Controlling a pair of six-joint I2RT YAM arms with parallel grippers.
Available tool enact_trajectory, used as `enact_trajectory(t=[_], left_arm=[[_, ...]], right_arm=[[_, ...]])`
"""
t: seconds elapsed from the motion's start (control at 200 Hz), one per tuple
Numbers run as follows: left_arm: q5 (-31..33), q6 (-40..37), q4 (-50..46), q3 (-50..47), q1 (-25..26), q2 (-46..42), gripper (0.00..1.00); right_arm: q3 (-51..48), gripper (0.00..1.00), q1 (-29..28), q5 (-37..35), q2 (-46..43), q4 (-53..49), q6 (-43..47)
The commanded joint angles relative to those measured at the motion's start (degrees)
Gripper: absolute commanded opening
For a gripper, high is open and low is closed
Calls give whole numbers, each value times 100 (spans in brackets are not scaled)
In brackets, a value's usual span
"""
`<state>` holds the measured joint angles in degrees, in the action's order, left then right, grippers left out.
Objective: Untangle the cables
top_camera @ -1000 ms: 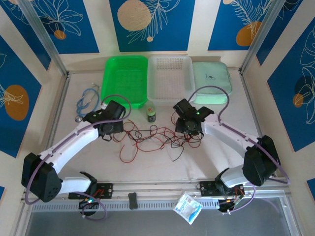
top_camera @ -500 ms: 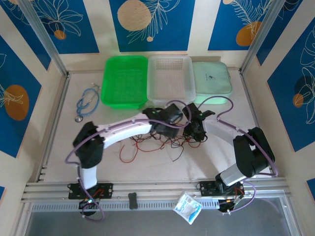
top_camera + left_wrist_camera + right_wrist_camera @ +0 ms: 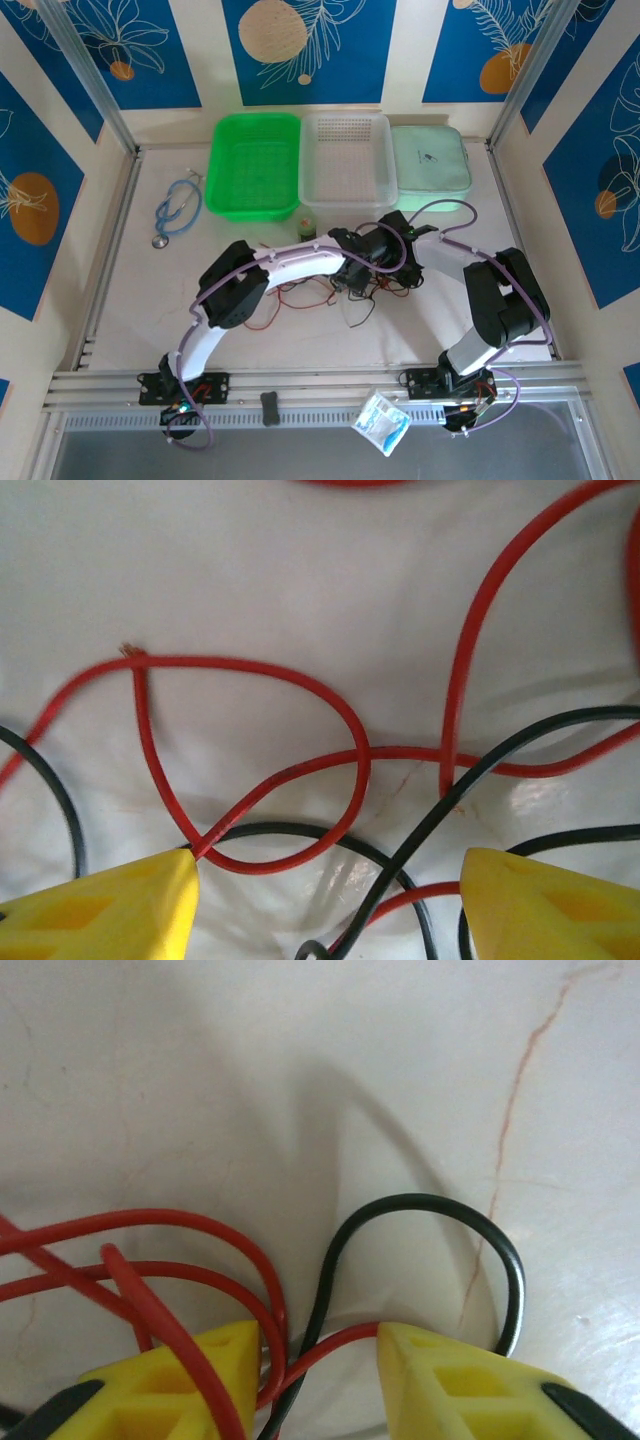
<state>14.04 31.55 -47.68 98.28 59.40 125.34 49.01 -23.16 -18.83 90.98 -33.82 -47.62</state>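
Writing: the pale green case (image 3: pixel 430 158) at back right has a small dark mark, too small to read. The print on the packet (image 3: pixel 381 422) at the near edge is also unreadable.
Cables: the red and black cables (image 3: pixel 290 297) lie tangled mid-tabletop (image 3: pixel 130 290), in front of the two baskets.
Top view: the left gripper (image 3: pixel 350 280) and right gripper (image 3: pixel 388 262) are close together over the right end of the tangle. The arms hide their fingers here.
Left wrist view: the left gripper (image 3: pixel 330 905) is released, yellow fingertips (image 3: pixel 110 910) wide apart. Red loops and black strands (image 3: pixel 345 750) lie flat between them, and one red strand touches the left-hand tip.
Right wrist view: the right gripper (image 3: pixel 320 1380) has its jaws partly apart. A black loop (image 3: pixel 430 1200) and a red strand run through the gap, and nothing is pinched.
Around: green basket (image 3: pixel 252 165), white basket (image 3: pixel 345 158), blue stethoscope (image 3: pixel 175 210) far left, small green-lidded jar (image 3: pixel 306 226) just behind the left arm.
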Motion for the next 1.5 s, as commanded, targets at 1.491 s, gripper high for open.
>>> enact_trajectory(t=[1.491], left_arm=[[-90, 524, 840, -2515, -850, -781, 50]], right_arm=[[-780, 42, -272, 665, -1317, -725, -1447]])
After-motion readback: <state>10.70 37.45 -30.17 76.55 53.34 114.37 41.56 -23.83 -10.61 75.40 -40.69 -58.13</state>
